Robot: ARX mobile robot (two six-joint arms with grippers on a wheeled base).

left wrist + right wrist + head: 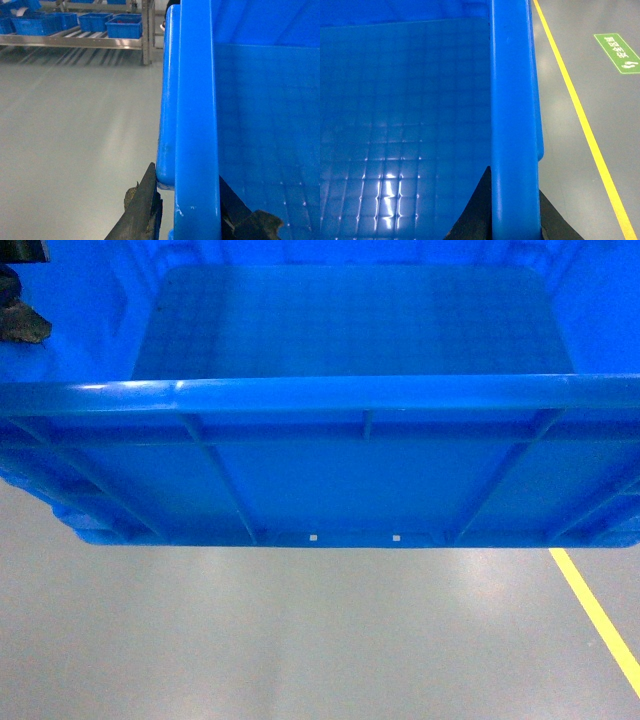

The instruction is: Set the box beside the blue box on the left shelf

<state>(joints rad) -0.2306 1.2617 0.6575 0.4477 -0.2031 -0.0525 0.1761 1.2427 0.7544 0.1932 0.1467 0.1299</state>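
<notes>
The box (320, 395), a big bright-blue crate with a thick rim and ribbed walls, is empty and held above the grey floor, filling the upper head view. My left gripper (186, 176) is shut on the box's left rim (197, 125), one finger outside and one inside the wall. On the opposite rim (512, 100) my right gripper (514, 182) is shut the same way. A dark finger (22, 320) shows at the box's far left corner. The left shelf (75, 41), a grey roller rack, stands far off in the left wrist view and carries several blue boxes (124, 26).
A yellow floor line (598, 615) runs along the right side, also seen as the yellow line (580, 110) beside the box. A green floor sign (617, 52) lies beyond it. The rack's upright post (146, 30) stands far off across the floor. Open grey floor (70, 140) lies before the rack.
</notes>
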